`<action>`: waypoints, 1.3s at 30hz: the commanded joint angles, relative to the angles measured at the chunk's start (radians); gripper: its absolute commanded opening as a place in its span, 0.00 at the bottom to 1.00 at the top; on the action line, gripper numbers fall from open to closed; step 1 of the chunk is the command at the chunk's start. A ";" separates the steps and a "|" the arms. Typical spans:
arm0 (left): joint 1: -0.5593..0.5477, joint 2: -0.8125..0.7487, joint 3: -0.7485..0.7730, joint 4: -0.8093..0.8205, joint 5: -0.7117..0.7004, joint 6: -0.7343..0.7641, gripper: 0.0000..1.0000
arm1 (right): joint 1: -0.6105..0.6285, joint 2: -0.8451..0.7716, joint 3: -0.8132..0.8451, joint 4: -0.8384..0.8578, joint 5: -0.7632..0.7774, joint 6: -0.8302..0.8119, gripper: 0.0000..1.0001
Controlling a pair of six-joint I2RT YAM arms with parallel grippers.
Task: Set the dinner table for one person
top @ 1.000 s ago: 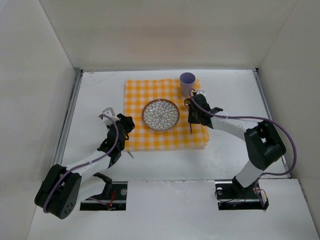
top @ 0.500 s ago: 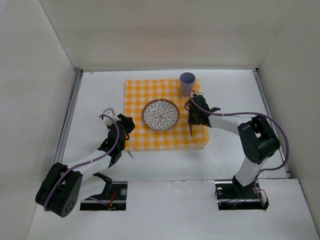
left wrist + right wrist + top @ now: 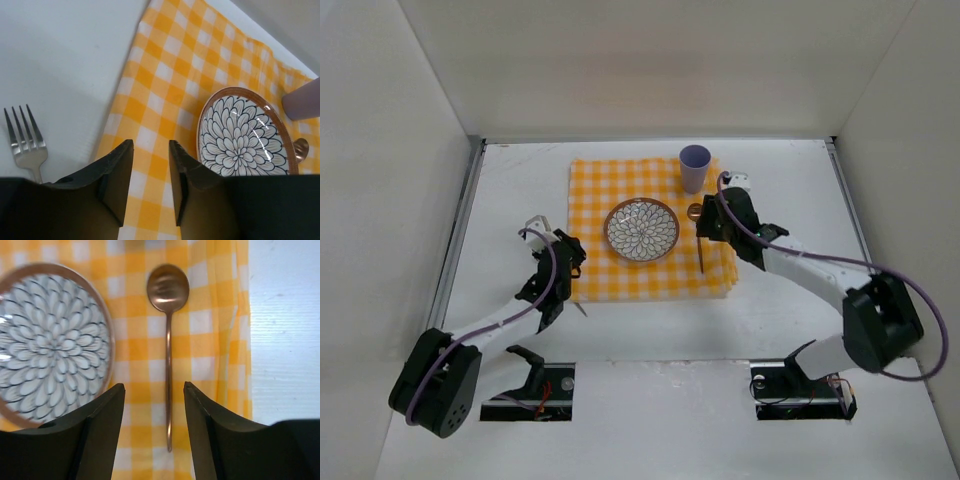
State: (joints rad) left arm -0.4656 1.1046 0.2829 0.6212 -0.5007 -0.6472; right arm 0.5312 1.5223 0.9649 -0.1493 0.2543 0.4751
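On the white dinner table (image 3: 510, 190) lies a yellow-and-white checked cloth (image 3: 595, 185). A flower-patterned plate (image 3: 642, 230) sits at its middle, and a lilac cup (image 3: 695, 167) stands at its far right corner. A copper spoon (image 3: 700, 245) lies on the cloth right of the plate, bowl pointing away. My right gripper (image 3: 713, 222) hovers open over the spoon (image 3: 168, 355), whose handle shows between the fingers, untouched. My left gripper (image 3: 150, 147) is open and empty above the cloth's left edge. A silver fork (image 3: 27, 145) lies on the bare table just left of it.
White walls enclose the table on the left, back and right. A metal rail (image 3: 460, 230) runs along the left edge. Both arm bases (image 3: 800, 385) sit at the near edge. Bare tabletop (image 3: 800, 200) lies right of the cloth.
My right gripper has opened and risen a little above the spoon, which still lies flat on the cloth. My left jaws narrowed slightly.
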 commanded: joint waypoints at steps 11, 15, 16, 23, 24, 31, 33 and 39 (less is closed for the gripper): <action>0.009 -0.193 0.239 -0.944 -0.079 -0.205 0.10 | 0.134 -0.341 -0.410 0.438 0.072 0.094 0.07; 0.040 -0.206 0.205 -1.020 -0.065 -0.308 0.20 | 0.151 -0.341 -0.437 0.494 -0.001 0.115 0.14; 0.043 -0.197 0.197 -1.020 -0.064 -0.325 0.22 | 0.157 -0.341 -0.440 0.499 -0.009 0.122 0.15; 0.037 -0.102 0.217 -0.937 -0.058 -0.347 0.27 | 0.171 -0.314 -0.439 0.507 -0.039 0.125 0.19; 0.037 -0.082 0.226 -0.937 -0.064 -0.345 0.27 | 0.171 -0.310 -0.437 0.507 -0.052 0.126 0.19; 0.051 0.057 0.271 -0.930 -0.068 -0.339 0.26 | 0.177 -0.313 -0.434 0.505 -0.063 0.126 0.22; 0.054 0.073 0.272 -0.913 -0.064 -0.341 0.26 | 0.178 -0.315 -0.434 0.507 -0.058 0.122 0.23; 0.054 0.098 0.263 -0.871 -0.059 -0.328 0.26 | 0.194 -0.278 -0.419 0.502 -0.066 0.117 0.23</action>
State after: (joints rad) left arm -0.4171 1.1965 0.5179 -0.2707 -0.5545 -0.9779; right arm 0.7082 1.2293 0.5201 0.3000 0.2001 0.5957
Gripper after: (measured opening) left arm 0.265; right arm 0.227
